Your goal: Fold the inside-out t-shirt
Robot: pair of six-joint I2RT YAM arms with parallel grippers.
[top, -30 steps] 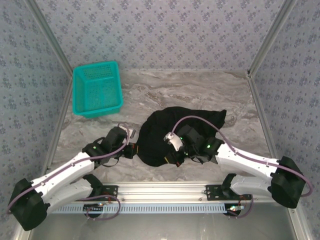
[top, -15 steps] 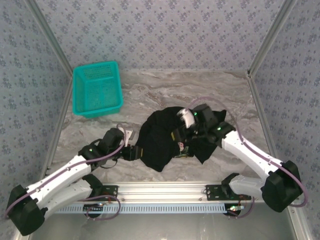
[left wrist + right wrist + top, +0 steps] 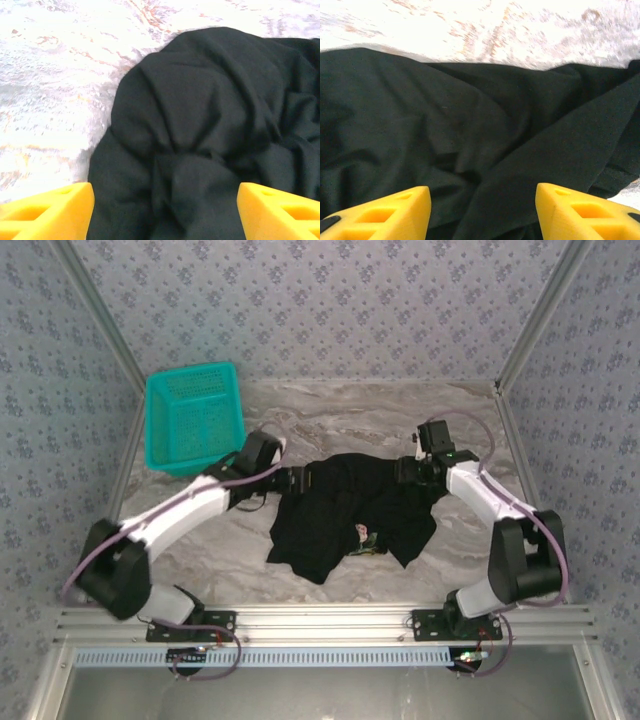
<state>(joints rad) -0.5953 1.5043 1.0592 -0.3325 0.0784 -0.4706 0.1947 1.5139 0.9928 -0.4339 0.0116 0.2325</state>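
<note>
The inside-out t-shirt lies crumpled in a black heap mid-table, with a small pale bit of print showing near its front. My left gripper is at the shirt's far left edge. In the left wrist view its yellow fingers stand wide apart, the gripper open over folds of the shirt. My right gripper is at the shirt's far right edge. In the right wrist view it is open above the black cloth, nothing pinched between its fingers.
A teal mesh basket stands at the back left, close to the left arm's wrist. The marble tabletop lies bare behind the shirt. Metal frame posts and patterned walls bound the table on both sides.
Both grippers have opened and let go of the cloth. Both arms swung from the near side to the shirt's far edge, and the shirt now lies spread wider.
</note>
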